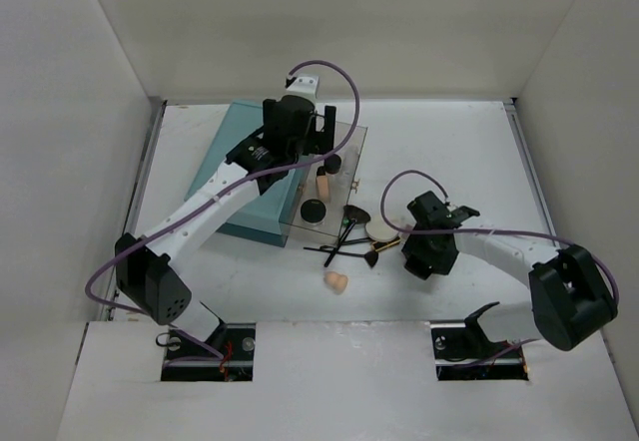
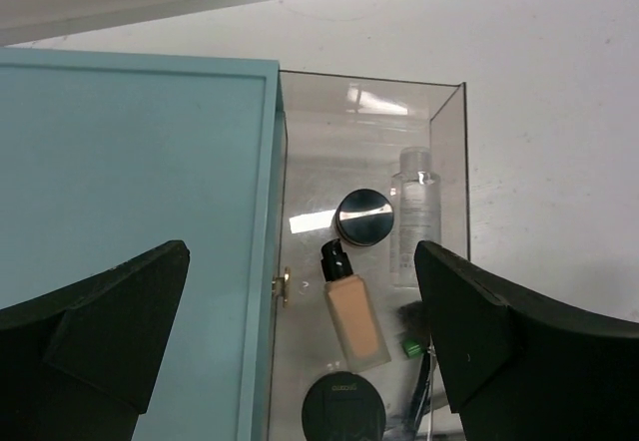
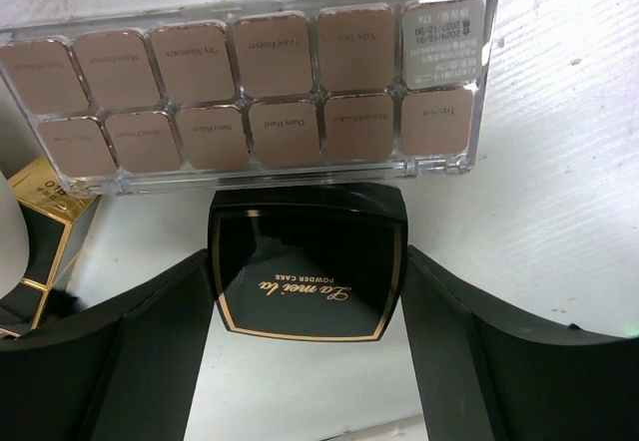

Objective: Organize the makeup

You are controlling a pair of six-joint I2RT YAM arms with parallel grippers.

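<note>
1. Two jaws of the right gripper (image 3: 306,301) flank the black powder compact (image 3: 300,261) beside the palette (image 3: 245,87); clamped or not, unclear.
2. Squeeze its flat sides squarely.
3. Left gripper (image 2: 300,251) gapes above the clear tray (image 2: 449,142).

Table (image 1: 449,142) with teal box (image 1: 250,223), brushes (image 1: 344,241), compact (image 3: 305,271)

A robotics lab test cell: plain white panels (image 1: 329,22) wall in the white tabletop (image 1: 449,152) behind and beside the teal box (image 1: 238,130). Nearer than the box, a left arm (image 1: 200,212) and right arm (image 1: 499,248), trailing purple cables, are bolted to the tabletop's edge.
</note>
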